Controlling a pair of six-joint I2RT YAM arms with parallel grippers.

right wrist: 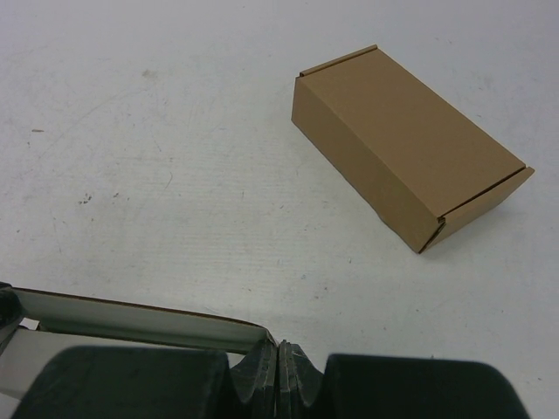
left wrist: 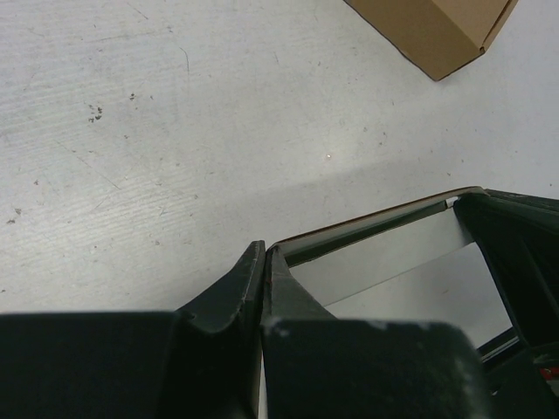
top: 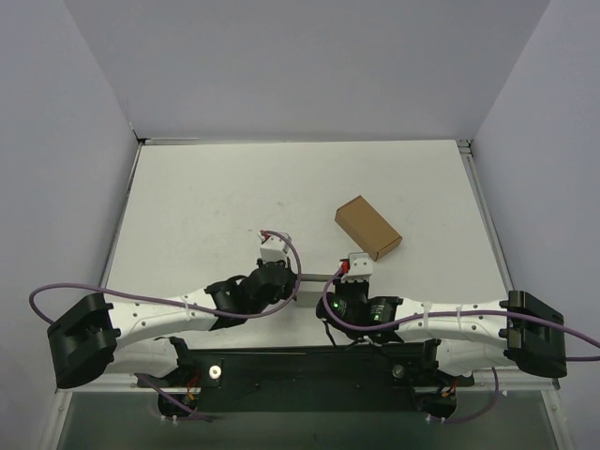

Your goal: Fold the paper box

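The paper box (top: 315,275) is a thin white-grey card sheet with a brown edge, held on edge low over the table between my two grippers. In the left wrist view the paper box (left wrist: 393,262) runs right from my left gripper (left wrist: 265,253), whose jaws are pressed together at its corner. In the right wrist view the paper box (right wrist: 131,323) runs left from my right gripper (right wrist: 279,349), also shut at its end. In the top view the left gripper (top: 296,277) and right gripper (top: 330,277) are side by side near the table's front, both pointing to its back.
A small closed brown cardboard box (top: 367,228) lies on the white table (top: 206,197) just beyond the right gripper; it shows in the left wrist view (left wrist: 437,30) and the right wrist view (right wrist: 406,144). Grey walls enclose the table.
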